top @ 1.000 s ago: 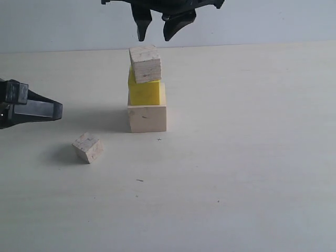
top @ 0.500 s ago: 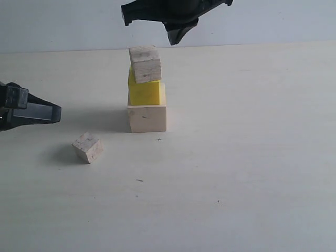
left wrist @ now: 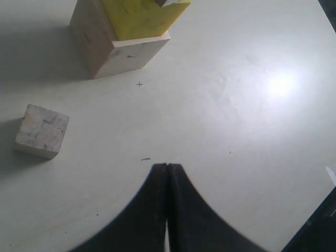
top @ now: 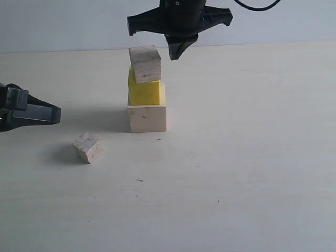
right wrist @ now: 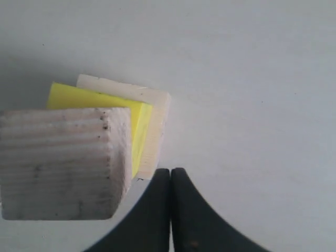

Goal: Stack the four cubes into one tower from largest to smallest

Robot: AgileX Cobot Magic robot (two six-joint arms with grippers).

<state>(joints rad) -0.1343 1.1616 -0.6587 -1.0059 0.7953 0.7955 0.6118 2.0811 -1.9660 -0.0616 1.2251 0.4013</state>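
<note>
A column of three cubes stands mid-table: the large pale cube (top: 147, 118) lowest, the yellow cube (top: 146, 92) on it, the grainy wooden cube (top: 145, 63) on top, turned slightly askew. In the right wrist view I look down on the grainy cube (right wrist: 63, 163), yellow cube (right wrist: 137, 126) and large cube (right wrist: 157, 126). My right gripper (top: 175, 54) (right wrist: 170, 171) hangs shut and empty just right of the top cube. The small pale cube (top: 87, 147) (left wrist: 41, 131) lies alone on the table, front left. My left gripper (top: 56, 114) (left wrist: 167, 166) is shut, empty, left of the column.
The pale table (top: 252, 173) stretches out on all sides, with only tiny dark specks (top: 139, 180) on it. A grey-white wall (top: 63, 23) runs behind the far table edge.
The right gripper's fingers have come together and the gripper has shifted right and slightly down beside the top cube. The cubes have stayed put. The left gripper has barely moved.
</note>
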